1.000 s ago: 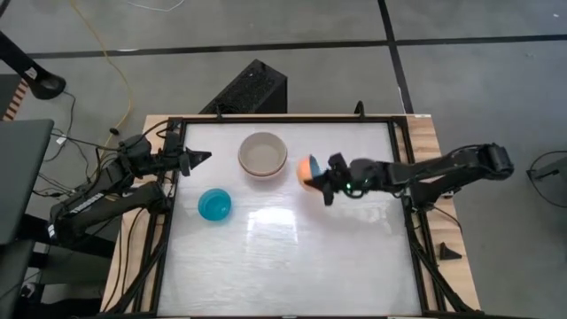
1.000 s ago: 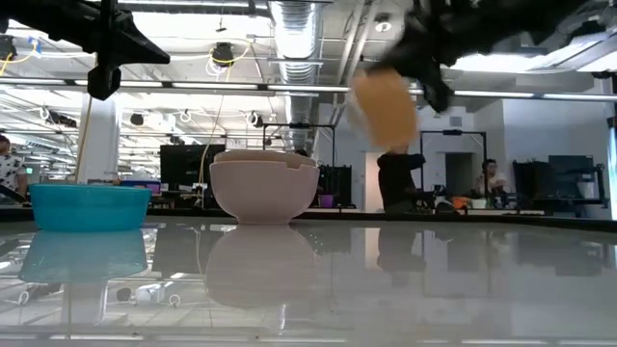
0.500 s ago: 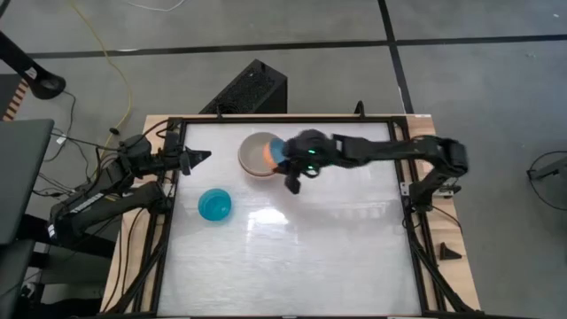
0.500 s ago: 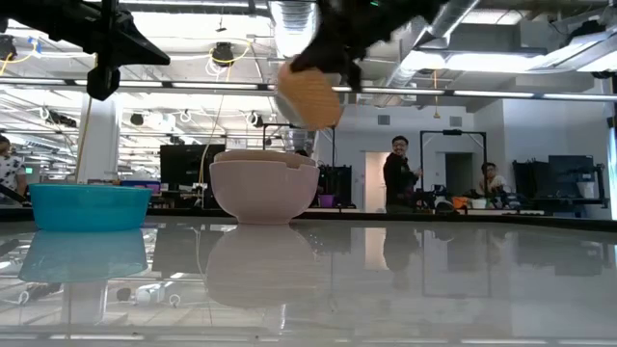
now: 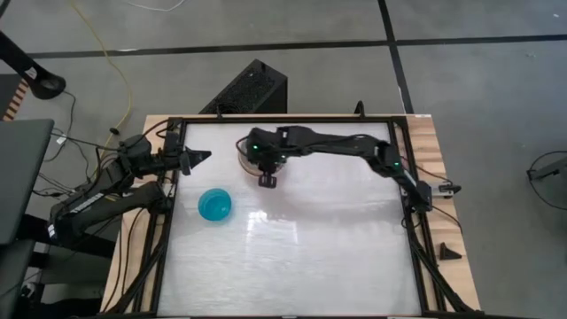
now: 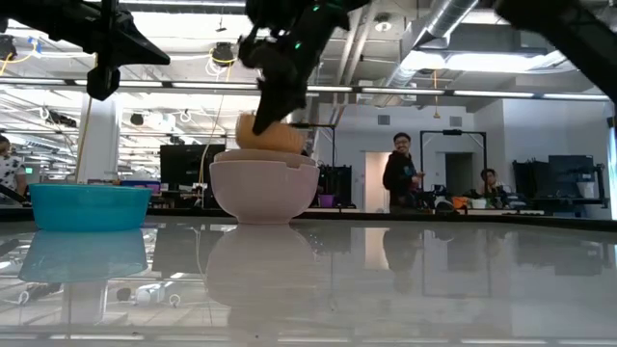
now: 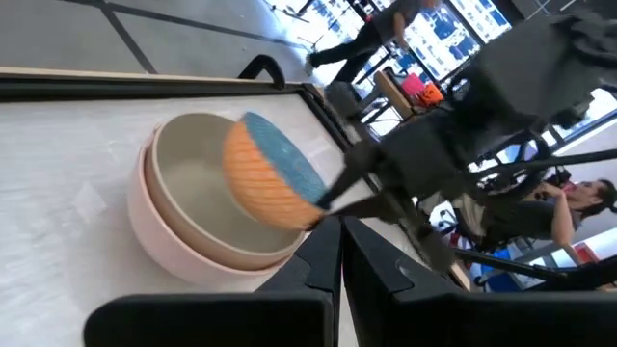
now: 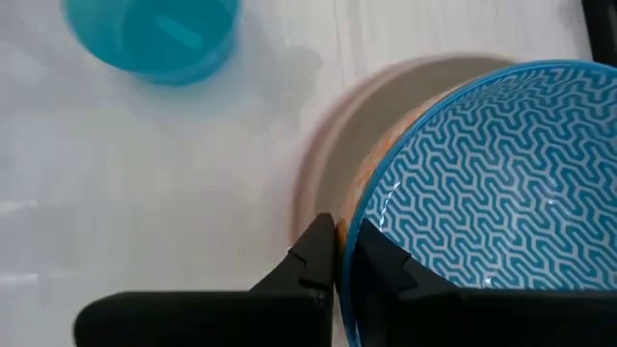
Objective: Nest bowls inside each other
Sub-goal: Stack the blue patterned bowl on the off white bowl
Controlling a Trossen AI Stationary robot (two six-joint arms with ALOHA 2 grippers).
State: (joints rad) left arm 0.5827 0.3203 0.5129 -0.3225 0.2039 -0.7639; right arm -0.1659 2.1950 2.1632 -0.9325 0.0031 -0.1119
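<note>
A pale pink bowl with a grey-beige bowl nested in it [image 7: 183, 226] stands at the table's far middle [image 6: 263, 188]. My right gripper [image 8: 337, 253] is shut on a smaller bowl, orange outside and blue-patterned inside [image 7: 270, 178], and holds it tilted over that stack [image 6: 258, 133]. In the high view the arm hides most of the stack [image 5: 242, 152]. A plain bright blue bowl [image 5: 213, 205] rests on its base at the left. My left gripper [image 5: 202, 157] waits shut above the table's left edge. My right gripper pinches the patterned bowl's rim [image 8: 349, 241], one finger on the orange outside and one on the blue inside. The fingers slant down from the table's right. The bowl hangs tilted on edge, its lower part at the stack's opening; whether it touches the stack I cannot tell.
A black frame [image 5: 403, 168] runs around the white table. A black box [image 5: 252, 89] sits beyond the far edge. There is bare table to the near side and right [image 5: 337, 248]. People stand in the room behind [image 6: 400, 173].
My right gripper has swept toward the table's left edge with the patterned bowl, from right of the stack to over it. The wrist has rolled and the bowl has come down to the stack's opening, still tilted. The grip has stayed shut.
</note>
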